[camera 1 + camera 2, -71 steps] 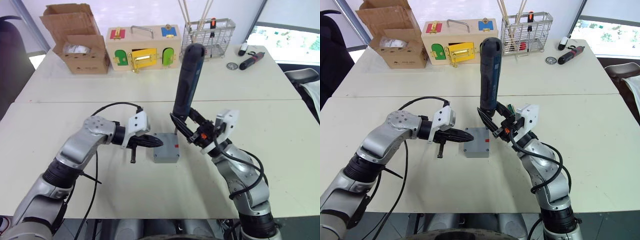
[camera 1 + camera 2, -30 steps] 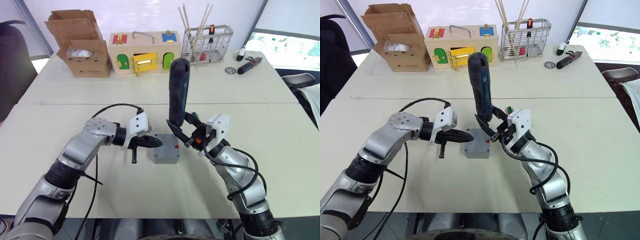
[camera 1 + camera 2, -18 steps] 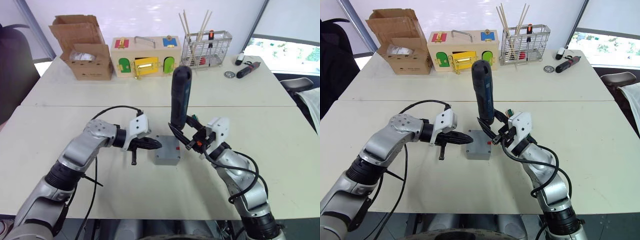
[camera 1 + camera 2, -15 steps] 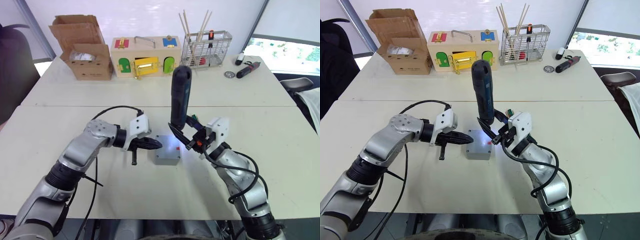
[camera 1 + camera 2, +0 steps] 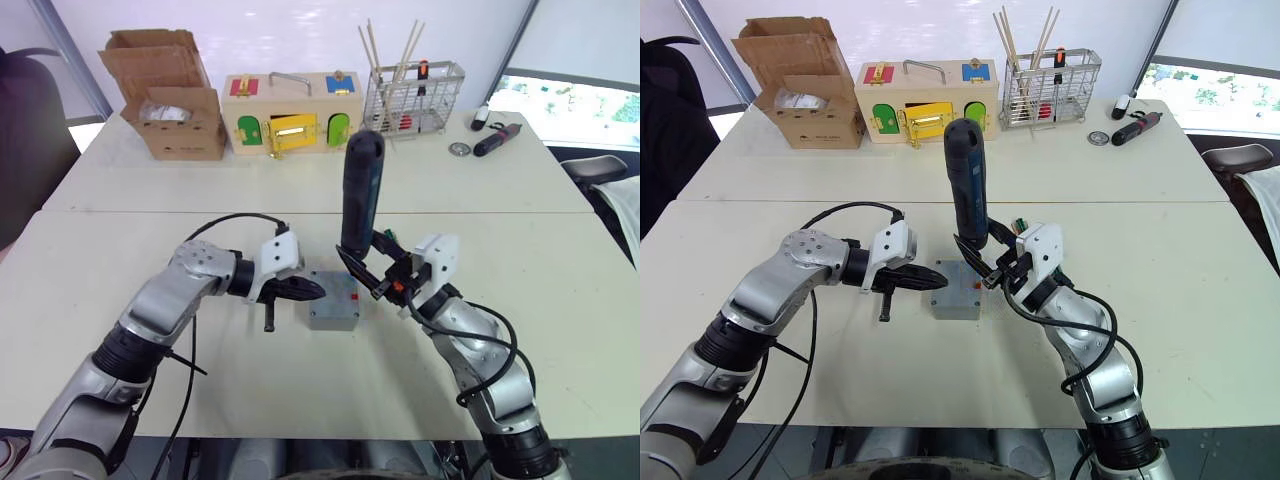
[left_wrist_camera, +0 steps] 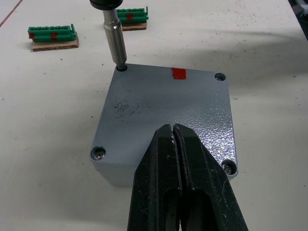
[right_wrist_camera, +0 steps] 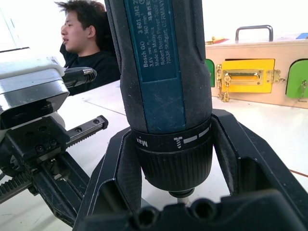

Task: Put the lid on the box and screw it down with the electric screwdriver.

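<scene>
In the left half of the left eye frame, the left gripper [image 5: 308,290] points toward the centre with its two black fingers [image 6: 159,163] pressed together, their tips resting against the left edge of the lid [image 5: 333,297]. The lid sits flat on the box [image 5: 331,318], just below the middle of the frame on the table [image 5: 250,370]. A red mark shows at the lid's right edge. In the left wrist view, screws sit in the two lid corners flanking the fingers, and the electric screwdriver [image 5: 361,190] has its metal bit planted in a far corner hole.

Just right of centre, the screwdriver stands nearly upright, tip down at the lid's far right corner. The right gripper [image 5: 366,280] pinches it low on the barrel, one finger on each side of the collar.

Across the top of the frame, from left to right, stand a cardboard box [image 5: 163,95], a wooden box [image 5: 288,112] with coloured latches, and a wire basket [image 5: 413,88].
</scene>
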